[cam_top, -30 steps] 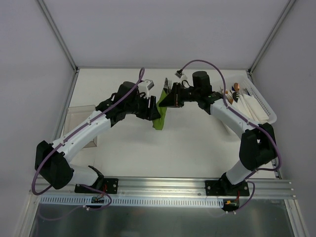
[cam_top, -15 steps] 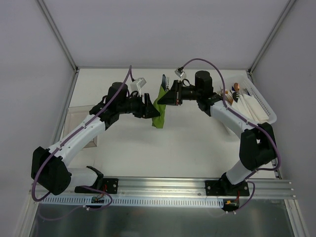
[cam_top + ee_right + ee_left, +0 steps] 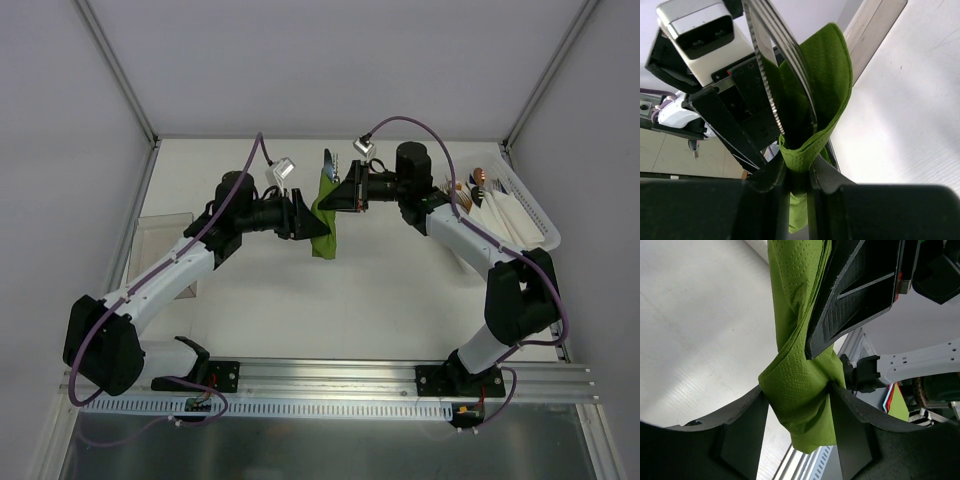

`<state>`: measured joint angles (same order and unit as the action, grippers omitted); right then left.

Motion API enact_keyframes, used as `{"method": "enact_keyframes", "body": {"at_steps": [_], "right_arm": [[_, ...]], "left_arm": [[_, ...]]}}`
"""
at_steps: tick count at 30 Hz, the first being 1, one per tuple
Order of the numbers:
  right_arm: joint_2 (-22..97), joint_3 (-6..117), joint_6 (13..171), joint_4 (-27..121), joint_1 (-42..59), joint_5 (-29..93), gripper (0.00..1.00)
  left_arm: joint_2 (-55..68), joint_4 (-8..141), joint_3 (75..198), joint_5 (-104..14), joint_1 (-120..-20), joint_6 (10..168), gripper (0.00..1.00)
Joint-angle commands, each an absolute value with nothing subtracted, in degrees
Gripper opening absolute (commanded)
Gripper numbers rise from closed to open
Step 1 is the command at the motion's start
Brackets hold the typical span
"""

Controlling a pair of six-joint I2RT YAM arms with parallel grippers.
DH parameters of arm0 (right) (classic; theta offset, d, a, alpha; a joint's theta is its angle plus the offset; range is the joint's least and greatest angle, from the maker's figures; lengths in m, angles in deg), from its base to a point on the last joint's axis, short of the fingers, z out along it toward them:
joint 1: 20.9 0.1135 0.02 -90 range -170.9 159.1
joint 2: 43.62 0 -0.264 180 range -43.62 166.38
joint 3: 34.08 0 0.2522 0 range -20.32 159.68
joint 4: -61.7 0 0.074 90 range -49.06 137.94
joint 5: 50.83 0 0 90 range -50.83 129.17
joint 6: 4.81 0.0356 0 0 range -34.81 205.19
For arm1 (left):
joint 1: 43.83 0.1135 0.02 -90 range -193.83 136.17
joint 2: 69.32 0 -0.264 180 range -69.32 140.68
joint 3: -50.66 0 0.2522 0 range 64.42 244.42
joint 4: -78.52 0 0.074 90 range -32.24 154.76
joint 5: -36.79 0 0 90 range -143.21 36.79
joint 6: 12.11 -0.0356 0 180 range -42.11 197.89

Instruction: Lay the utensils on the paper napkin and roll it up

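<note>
The paper napkin (image 3: 324,218) is a slim olive-green roll held in the air over the back of the table, between both grippers. Silvery utensils (image 3: 331,161) stick out of its upper end; the right wrist view shows a serrated knife blade and a fork (image 3: 776,47) inside the green wrap (image 3: 827,75). My right gripper (image 3: 337,198) (image 3: 799,172) is shut on the roll's upper part. My left gripper (image 3: 304,219) (image 3: 796,389) is half open around the lower part (image 3: 799,385), and the loose end hangs below its fingers.
A white basket (image 3: 533,213) with white folded napkins and copper-tipped cutlery stands at the right edge. A clear plastic container (image 3: 160,235) sits at the left, partly under the left arm. The table edge rail runs along the front.
My left wrist has turned and drawn back to the left while its gripper stayed half open. The green roll has shifted slightly and stands more upright. The right gripper has barely moved.
</note>
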<state>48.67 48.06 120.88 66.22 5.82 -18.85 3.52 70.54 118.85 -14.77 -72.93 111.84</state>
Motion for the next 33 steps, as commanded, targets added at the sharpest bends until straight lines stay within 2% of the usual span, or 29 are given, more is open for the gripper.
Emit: {"method": "enact_keyframes", "body": {"at_steps": [1,9,13,16,19,22,23,29,33], "right_arm": [[44.97,49.12,124.83,74.48,7.05,-19.19,0.0],[45.14,49.03,125.89,76.06,6.96,-19.63,0.0],[44.88,48.77,125.28,75.71,6.79,-19.46,0.0],[44.53,49.12,122.73,71.24,6.35,-18.14,0.0],[44.27,50.95,115.1,60.19,6.26,-15.68,0.0],[44.44,54.21,106.04,46.3,6.17,-7.1,0.0],[44.36,54.82,104.55,41.39,6.26,-5.23,0.0],[44.62,57.99,100.23,32.92,6.7,3.12,0.0],[45.06,58.96,100.48,32.2,7.14,3.75,0.0]], "left_arm": [[2.67,80.55,116.19,-10.06,-72.83,116.98,0.51],[3.02,87.16,113.03,-8.3,-72.13,120.6,0.51],[0.39,84.99,112.23,-11.26,-69.07,120.35,0.53],[-3.65,73.23,114.94,-20.55,-68.35,113.7,0.55],[-7.34,62.94,118.55,-28.22,-68.17,108.93,0.58],[-8.49,55.47,122.68,-34.83,-68.17,105.06,0.62],[-8.41,53.96,124.52,-35.36,-68.17,104.18,0.62],[-5.69,48.41,128.57,-33.52,-71.15,97.67,0.62],[-1.91,48.06,130.94,-30.36,-75.28,97.04,0.53]]}}
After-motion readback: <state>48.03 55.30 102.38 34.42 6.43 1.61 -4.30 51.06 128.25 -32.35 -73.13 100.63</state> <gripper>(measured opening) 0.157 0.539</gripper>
